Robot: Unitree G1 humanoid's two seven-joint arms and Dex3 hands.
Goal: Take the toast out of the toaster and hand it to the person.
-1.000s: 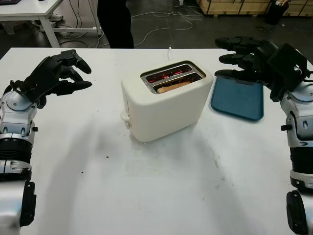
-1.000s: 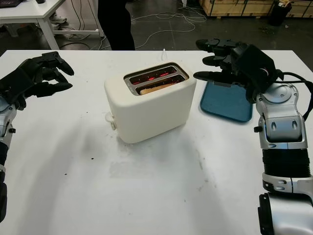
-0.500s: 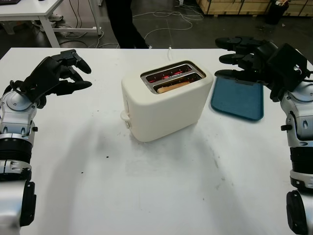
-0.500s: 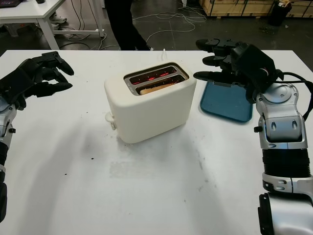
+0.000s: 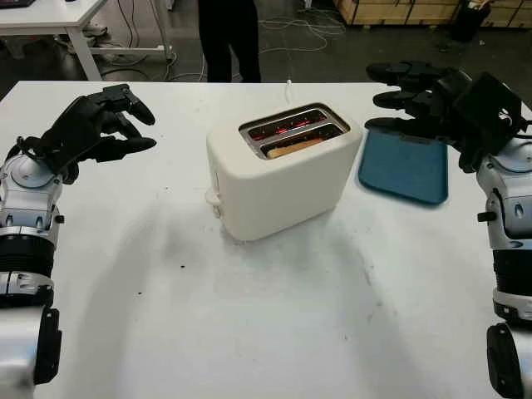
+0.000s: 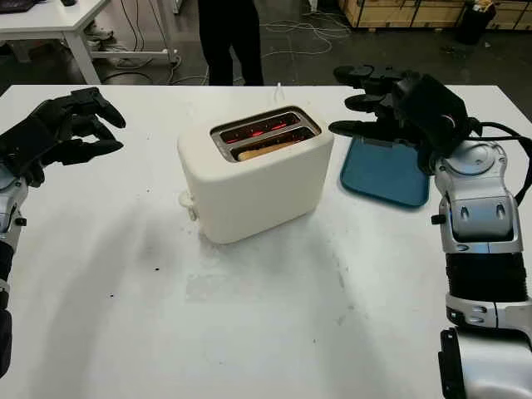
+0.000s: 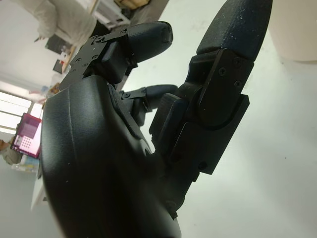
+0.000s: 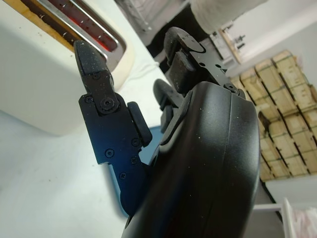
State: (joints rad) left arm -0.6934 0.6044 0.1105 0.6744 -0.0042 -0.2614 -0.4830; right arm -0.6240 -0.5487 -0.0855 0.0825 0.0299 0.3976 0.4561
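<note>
- My left hand [image 5: 100,125] hangs over the left side of the white table [image 5: 274,324], well apart from the toaster [image 5: 283,170], holding nothing, its fingers loosely curled toward the thumb.
- My right hand [image 5: 416,96] hovers above the far edge of the blue tray [image 5: 405,170], just right of the toaster; it is empty, fingers stretched out toward the slots.
- Neither hand has shifted over the last second; both sit exactly where they were.
- The toast [image 5: 293,147] is still down in the nearer slot, only its top edge showing, and the far slot glows red (so the elements look to be on).
- The one real change is the person [image 5: 230,37] beyond the far edge of the table: the dark legs have stepped across from the left and now stand more squarely behind the toaster.
- My read: the receiver is getting into place, but the toast has not popped, so the task has not really begun. I judge I should wait for it to rise before my right hand reaches in, since the slot looks hot.
</note>
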